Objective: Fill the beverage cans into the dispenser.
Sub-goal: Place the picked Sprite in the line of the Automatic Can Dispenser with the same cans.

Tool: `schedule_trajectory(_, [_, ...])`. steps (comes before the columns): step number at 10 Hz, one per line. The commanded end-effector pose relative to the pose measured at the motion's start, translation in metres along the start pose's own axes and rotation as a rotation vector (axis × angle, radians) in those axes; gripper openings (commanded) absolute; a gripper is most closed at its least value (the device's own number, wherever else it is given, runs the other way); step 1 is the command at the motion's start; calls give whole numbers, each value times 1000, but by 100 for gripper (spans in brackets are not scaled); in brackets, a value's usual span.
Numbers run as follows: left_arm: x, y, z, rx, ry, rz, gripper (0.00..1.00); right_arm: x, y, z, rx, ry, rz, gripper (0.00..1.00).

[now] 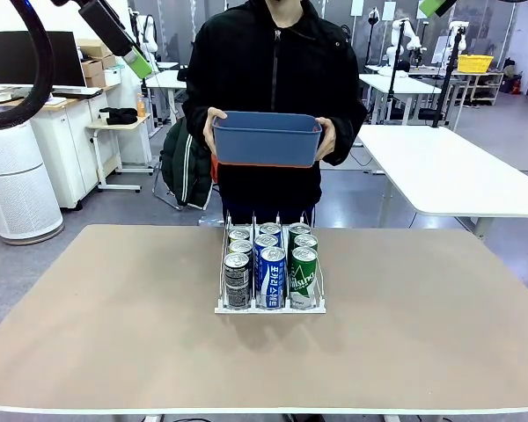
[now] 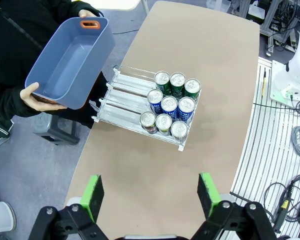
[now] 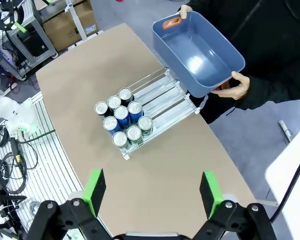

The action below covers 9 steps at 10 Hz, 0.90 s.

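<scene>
Left end effector (image 2: 149, 195) spread wide, nothing between the green pads, high above the bench (image 2: 210, 65); right end effector (image 3: 151, 192) likewise spread and empty, also looking down from well above. Dispenser (image 1: 269, 307) sits mid-bench, its front lip toward the robot at 6 o'clock, the person at 12. Can count: 9 total, 3 lanes x 3 deep, all upright, silver tops up, packed against the front lip. Left lane: 3 black-grey cans (image 1: 237, 280), label too small to read. Middle lane: 3 blue cans (image 1: 272, 276) with white vertical lettering, looks non-Latin, cannot make it out. Right lane: 3 green cans (image 1: 304, 276) with white slanted script, not legible either. In the left wrist view the back half of each lane is bare white rail, with the cans bunched at the lip end. Person stands at the far edge of the bench, holding one dark blue bin (image 1: 267, 138) at chest height with both hands, one on each short side; from the wrist views the bin has an orange grip in the end wall and no writing I can see.
</scene>
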State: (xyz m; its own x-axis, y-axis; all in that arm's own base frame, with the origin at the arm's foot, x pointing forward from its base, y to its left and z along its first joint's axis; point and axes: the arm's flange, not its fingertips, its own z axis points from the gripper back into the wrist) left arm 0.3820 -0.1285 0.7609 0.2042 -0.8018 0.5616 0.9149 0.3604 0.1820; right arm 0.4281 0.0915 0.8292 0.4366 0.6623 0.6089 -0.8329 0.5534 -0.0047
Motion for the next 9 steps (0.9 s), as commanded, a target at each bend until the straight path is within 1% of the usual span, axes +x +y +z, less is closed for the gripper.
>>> schedule_trajectory(1, [-1,0,1,-4,-2,0,100,0,2,4,-4,-5,3,100])
schedule_trajectory(9, [-1,0,1,-4,-2,0,100,0,2,4,-4,-5,3,100])
